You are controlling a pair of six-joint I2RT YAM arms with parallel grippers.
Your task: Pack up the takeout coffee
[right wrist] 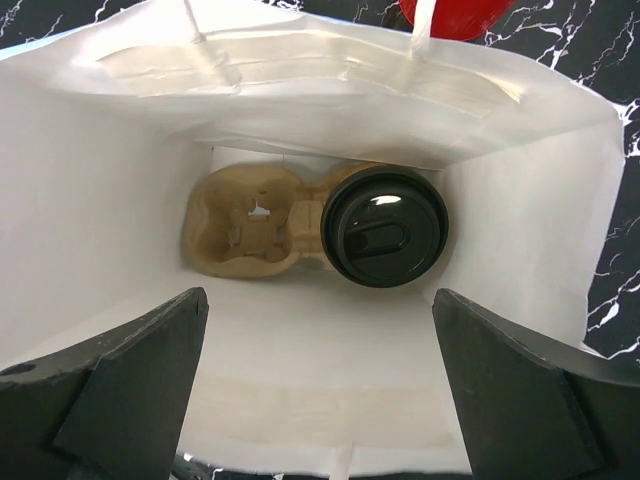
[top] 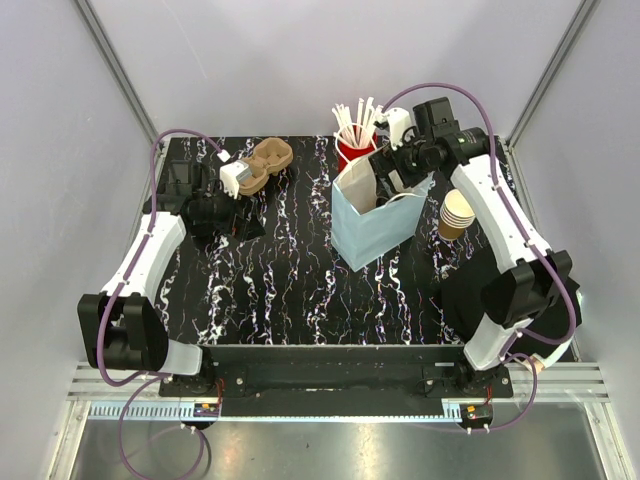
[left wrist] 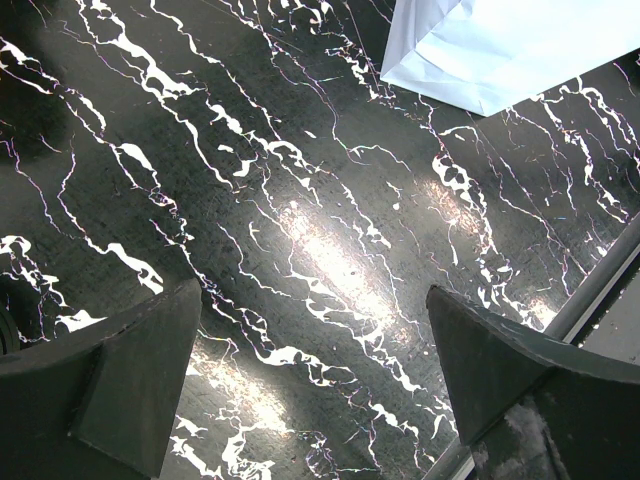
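Note:
The pale blue paper bag (top: 375, 215) stands open at the table's back right; a corner of it shows in the left wrist view (left wrist: 500, 50). In the right wrist view I look down into the bag (right wrist: 100, 200). The takeout coffee (right wrist: 385, 225) stands inside it in the right pocket of a tan cardboard carrier (right wrist: 250, 225); only its black lid shows. My right gripper (right wrist: 318, 300) is open and empty above the bag's mouth (top: 395, 170). My left gripper (left wrist: 312, 300) is open and empty over bare marble, left of the bag (top: 240, 222).
A second cardboard carrier (top: 265, 160) lies at the back left. A red cup of white sticks (top: 355, 140) stands behind the bag. A nested stack of brown cups (top: 457, 215) stands right of the bag, under my right arm.

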